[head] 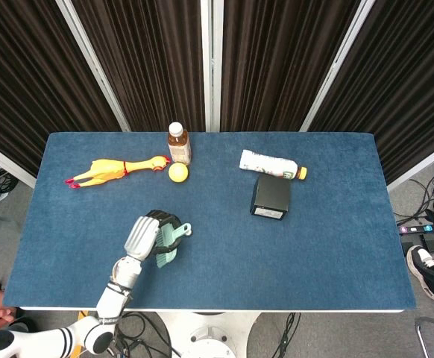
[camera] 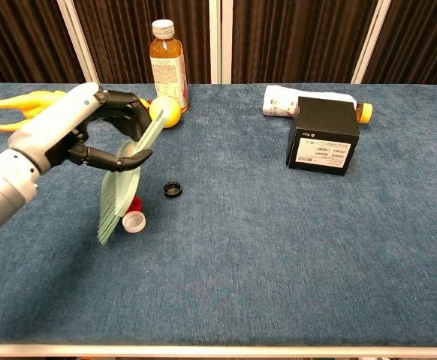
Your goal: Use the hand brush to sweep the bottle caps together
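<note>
My left hand (camera: 83, 131) grips a pale green hand brush (camera: 121, 187) by its handle, with the bristles slanting down to the cloth. A white cap (camera: 134, 221) lies just right of the bristle tips. A red cap (camera: 135, 204) peeks out behind it, touching it. A black cap (camera: 173, 189) sits a little further right and back, apart from both. In the head view the left hand (head: 147, 233) and brush (head: 169, 242) cover the caps. My right hand shows only at the right edge of the head view.
On the blue table (camera: 293, 255) stand a tea bottle (camera: 167, 66) with a yellow ball (camera: 164, 111) beside it and a black box (camera: 323, 135). A lying bottle (camera: 282, 100) and a rubber chicken (head: 116, 168) rest at the back.
</note>
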